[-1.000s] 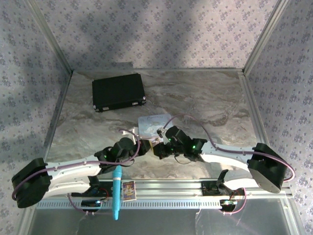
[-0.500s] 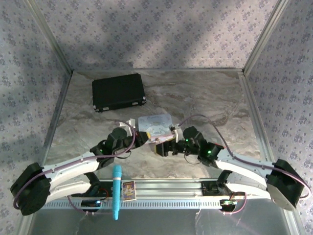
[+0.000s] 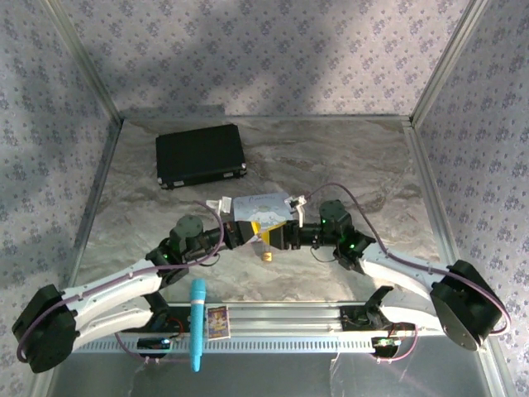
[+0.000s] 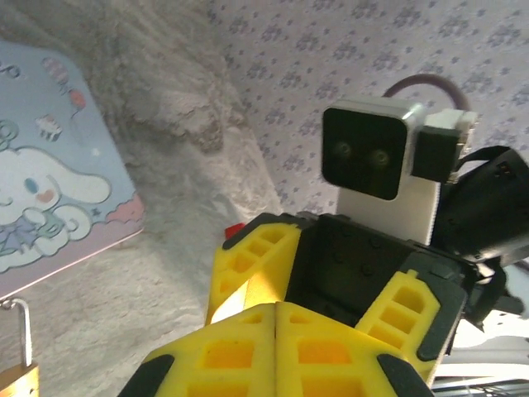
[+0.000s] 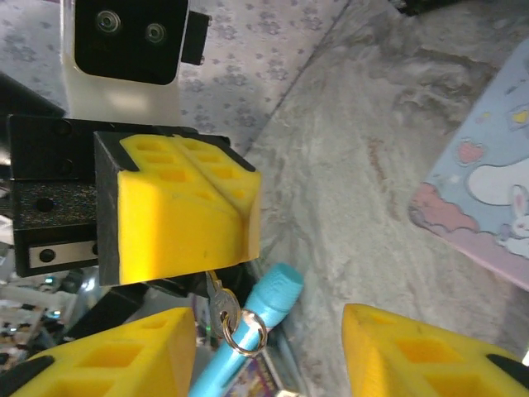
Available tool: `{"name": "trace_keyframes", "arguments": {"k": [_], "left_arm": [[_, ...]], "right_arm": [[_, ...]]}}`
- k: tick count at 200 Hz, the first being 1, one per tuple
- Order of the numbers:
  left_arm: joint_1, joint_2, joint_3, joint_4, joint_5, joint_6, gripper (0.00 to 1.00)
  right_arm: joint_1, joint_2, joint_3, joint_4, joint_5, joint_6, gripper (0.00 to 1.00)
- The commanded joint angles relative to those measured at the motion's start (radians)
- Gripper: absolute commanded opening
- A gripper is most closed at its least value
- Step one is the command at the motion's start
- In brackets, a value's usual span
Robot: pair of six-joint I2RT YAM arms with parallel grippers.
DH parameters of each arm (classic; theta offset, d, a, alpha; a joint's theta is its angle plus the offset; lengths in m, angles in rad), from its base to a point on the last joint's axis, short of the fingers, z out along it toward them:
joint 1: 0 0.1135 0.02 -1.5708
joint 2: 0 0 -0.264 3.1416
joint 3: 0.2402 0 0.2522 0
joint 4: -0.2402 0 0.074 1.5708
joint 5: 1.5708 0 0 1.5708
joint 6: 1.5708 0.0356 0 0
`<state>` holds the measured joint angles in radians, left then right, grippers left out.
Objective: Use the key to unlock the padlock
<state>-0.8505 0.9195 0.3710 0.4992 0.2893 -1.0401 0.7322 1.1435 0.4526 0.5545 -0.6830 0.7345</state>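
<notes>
The table [image 3: 347, 165] looks like smooth stone, grey and tan with swirls. The left end effector [image 5: 238, 217] has chunky yellow fingers with little square holes. They are pressed tight together on the key [image 5: 218, 304]. The key is thin, flat, shiny silver metal. It hangs down from those fingers with a small round ring [image 5: 245, 337] on its end. The right end effector [image 4: 331, 277] faces the left one, tip to tip and very near. Its yellow fingers stand partly apart and grip nothing. The key hangs just in front of that gap. The padlock [image 4: 15, 382] is tiny and gold like brass, with a thin bent metal loop on top. It lies on the table near the edge of the flat pastel cartoon tin [image 4: 50, 190], near both end effectors and touching neither. A blue pen-shaped stick [image 5: 266, 299] lies past the key
</notes>
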Motion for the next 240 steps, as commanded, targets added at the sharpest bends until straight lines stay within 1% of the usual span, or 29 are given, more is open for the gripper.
{"name": "trace_keyframes", "arguments": {"k": [1, 19, 34, 46, 75, 93, 107, 130, 153, 170, 187, 213, 229, 240], "left_arm": [[0.006, -0.031, -0.003, 0.044, 0.004, -0.003, 0.0], [0.003, -0.032, -0.016, 0.08, -0.001, -0.018, 0.0], [0.0, -0.031, -0.01, 0.078, 0.003, -0.009, 0.0], [-0.005, -0.032, -0.004, 0.064, 0.001, -0.002, 0.0], [-0.02, -0.032, 0.002, 0.048, -0.013, 0.015, 0.0], [-0.026, -0.028, 0.002, 0.052, -0.031, 0.013, 0.0], [-0.027, -0.02, 0.004, 0.073, -0.026, 0.009, 0.0], [-0.03, -0.015, 0.005, 0.078, -0.032, 0.011, 0.0], [-0.036, -0.009, 0.008, 0.079, -0.04, 0.015, 0.0], [-0.039, -0.009, 0.009, 0.078, -0.044, 0.018, 0.0], [-0.04, -0.013, 0.011, 0.077, -0.048, 0.022, 0.0], [-0.041, -0.012, 0.011, 0.075, -0.053, 0.022, 0.0], [-0.041, -0.014, 0.006, 0.075, -0.058, 0.021, 0.0], [-0.039, -0.013, 0.007, 0.07, -0.058, 0.023, 0.0]], "right_arm": [[-0.001, -0.001, 0.004, 0.107, -0.054, 0.032, 0.46], [0.008, 0.007, 0.005, 0.104, -0.051, 0.031, 0.42], [0.018, 0.021, 0.003, 0.129, -0.053, 0.044, 0.4], [0.021, 0.027, 0.0, 0.154, -0.05, 0.057, 0.35], [0.022, 0.027, 0.006, 0.161, -0.047, 0.059, 0.29], [0.023, 0.034, 0.007, 0.162, -0.05, 0.06, 0.18], [0.023, 0.039, 0.0, 0.163, -0.049, 0.062, 0.15], [0.023, 0.041, -0.013, 0.172, -0.043, 0.068, 0.14], [0.028, 0.042, -0.011, 0.172, -0.046, 0.072, 0.21], [0.033, 0.045, -0.008, 0.173, -0.047, 0.07, 0.21], [0.035, 0.047, -0.012, 0.173, -0.043, 0.068, 0.18], [0.029, 0.042, -0.031, 0.192, -0.039, 0.076, 0.09], [0.026, 0.037, -0.041, 0.198, -0.035, 0.083, 0.07], [0.024, 0.035, -0.046, 0.2, -0.033, 0.085, 0.02]]}}
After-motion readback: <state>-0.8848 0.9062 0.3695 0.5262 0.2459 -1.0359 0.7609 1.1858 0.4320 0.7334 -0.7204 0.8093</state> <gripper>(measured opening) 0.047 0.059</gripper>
